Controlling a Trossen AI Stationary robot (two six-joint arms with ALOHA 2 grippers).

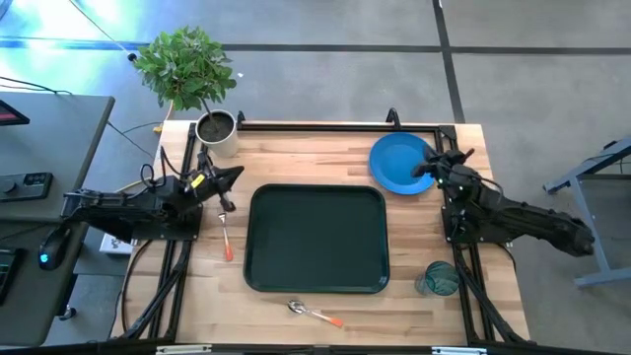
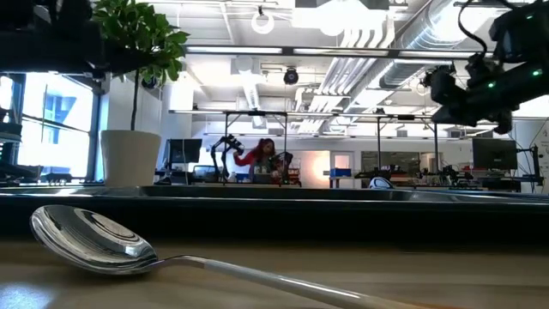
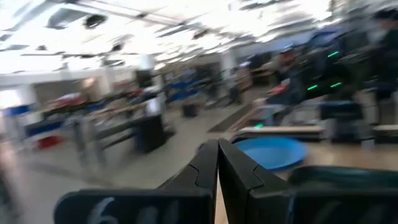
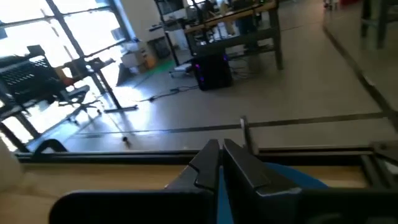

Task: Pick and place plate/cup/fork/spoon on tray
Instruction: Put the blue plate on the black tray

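The dark green tray (image 1: 315,281) lies at the table's middle. The blue plate (image 1: 394,163) lies flat on the table at the far right. The teal cup (image 1: 440,279) stands at the near right. The fork (image 1: 226,237) lies left of the tray. The spoon (image 1: 314,314) lies in front of the tray, and its bowl (image 2: 94,240) shows at the lower left of the low view. My left gripper (image 1: 240,174) is shut and empty, over the table beyond the fork. My right gripper (image 1: 419,168) is shut, raised over the plate's right rim; the plate also shows in the right wrist view (image 4: 298,180).
A grey pot (image 1: 216,129) with a leafy plant stands at the table's far left corner. A dark frame rail (image 1: 335,125) runs along the far edge. Bare wood shows between the tray and the cup and left of the fork.
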